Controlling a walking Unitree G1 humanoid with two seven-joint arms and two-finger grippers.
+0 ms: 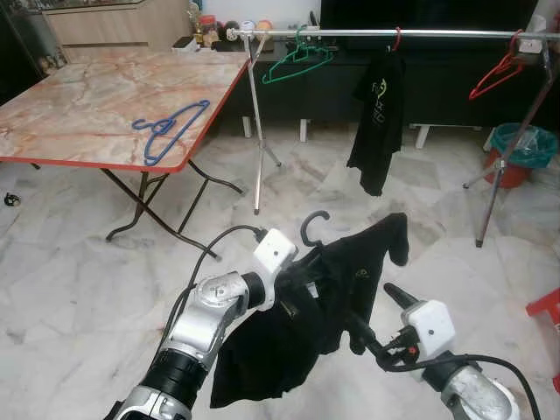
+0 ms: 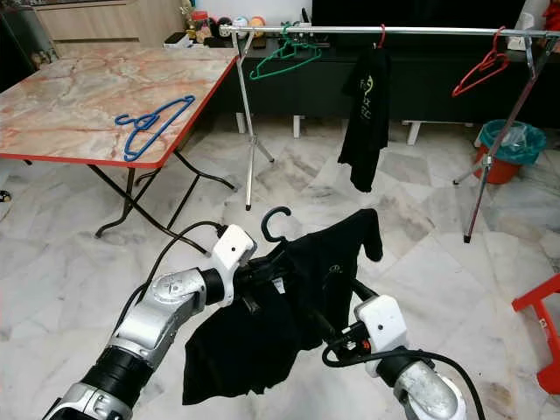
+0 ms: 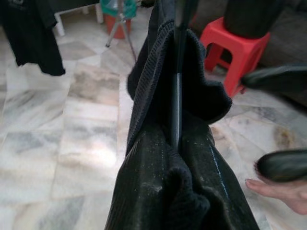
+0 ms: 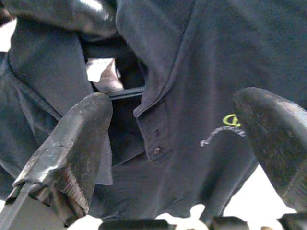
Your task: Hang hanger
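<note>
A black hanger, its hook (image 1: 313, 226) sticking up, carries a black polo shirt (image 1: 289, 332) low over the floor in front of me. My left gripper (image 1: 302, 273) is buried in the shirt's collar and shut on the hanger. Just right of the shirt, my right gripper (image 1: 378, 317) stands open; in the right wrist view its fingertips (image 4: 72, 158) straddle the buttoned placket without closing on it. The silver clothes rail (image 1: 376, 33) runs across the far side, well above and beyond the held hanger.
The rail holds a green hanger (image 1: 297, 57), another black shirt (image 1: 376, 122) and a red hanger (image 1: 494, 79). A blue hanger (image 1: 171, 127) lies on the marble folding table (image 1: 79, 105) at left. A teal bin (image 1: 525, 149) and red stool (image 1: 547, 311) stand right.
</note>
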